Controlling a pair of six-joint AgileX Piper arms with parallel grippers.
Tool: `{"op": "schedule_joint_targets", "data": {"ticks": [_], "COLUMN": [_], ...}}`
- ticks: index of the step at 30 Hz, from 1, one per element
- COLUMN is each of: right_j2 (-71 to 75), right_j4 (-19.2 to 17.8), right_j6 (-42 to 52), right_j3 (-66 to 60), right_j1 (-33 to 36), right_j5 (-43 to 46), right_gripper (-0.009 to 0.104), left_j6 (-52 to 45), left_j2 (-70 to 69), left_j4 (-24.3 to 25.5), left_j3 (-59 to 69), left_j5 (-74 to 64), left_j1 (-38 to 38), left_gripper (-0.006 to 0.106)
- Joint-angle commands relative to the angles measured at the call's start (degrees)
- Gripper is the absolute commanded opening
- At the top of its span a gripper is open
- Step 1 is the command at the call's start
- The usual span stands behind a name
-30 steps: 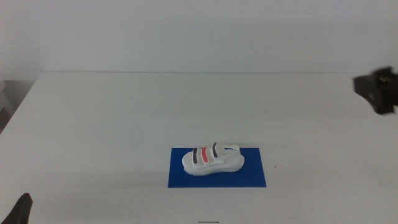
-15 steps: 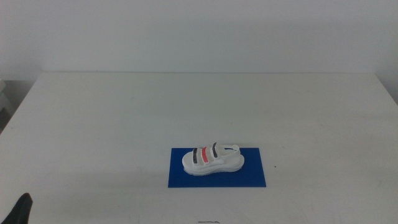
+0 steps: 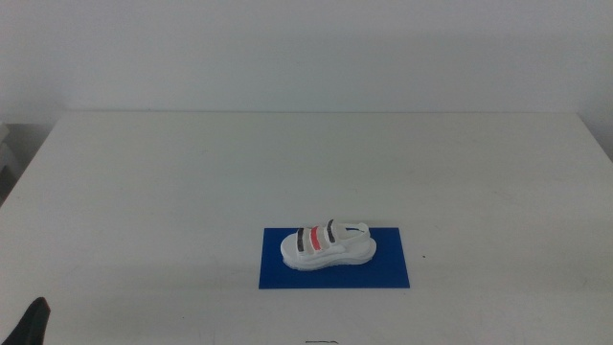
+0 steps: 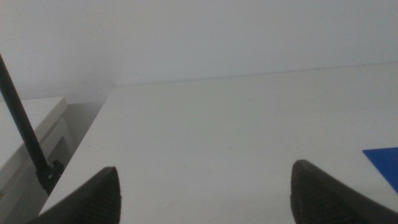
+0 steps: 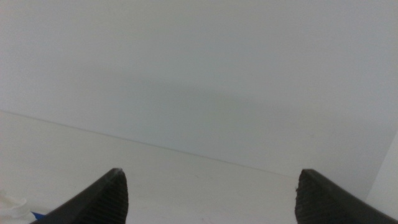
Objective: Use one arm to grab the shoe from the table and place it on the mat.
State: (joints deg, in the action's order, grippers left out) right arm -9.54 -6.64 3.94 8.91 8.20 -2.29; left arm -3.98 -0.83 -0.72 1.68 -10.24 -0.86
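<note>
Now, shoe: lying on mat, mid-table.
Left gripper: jaws wide apart, empty, at table's near-left corner, well apart from shoe.
Right gripper: jaws wide apart, empty.

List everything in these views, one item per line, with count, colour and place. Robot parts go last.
shoe: one, white sandal with red, black and grey straps, lying on the mat.
mat: one, dark blue, flat on the table's near middle.
table: one, white, fills most of the middle view.
left gripper: one, dark jaws open, empty, waiting over the table's near left corner.
right gripper: one, dark jaws open, empty, out of the middle view.
</note>
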Motion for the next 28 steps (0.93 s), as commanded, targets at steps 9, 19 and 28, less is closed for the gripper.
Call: {"op": "schedule_joint_targets", "data": {"ticks": [9,19,28], "right_j2": [10.3,11.4,11.4], "right_j4": [3.4,3.4,2.0], "right_j6": [0.7,0.7,0.7], "right_j3": [-7.1,-9.5,-9.5], "right_j1": [-0.3,-0.3,-0.3], "right_j5": [0.9,-4.5,-4.6], "right_gripper": [0.08,0.08,0.079], "left_j6": [0.8,0.8,0.8], "left_j2": [-1.1,-1.1,-1.1], "left_j4": [-0.5,-0.5,-0.5], "left_j3": [-0.2,-0.2,-0.2], "left_j5": [4.8,4.8,4.8], "left_j1": [-0.3,-0.3,-0.3], "left_gripper": [0.094,0.094,0.094]}}
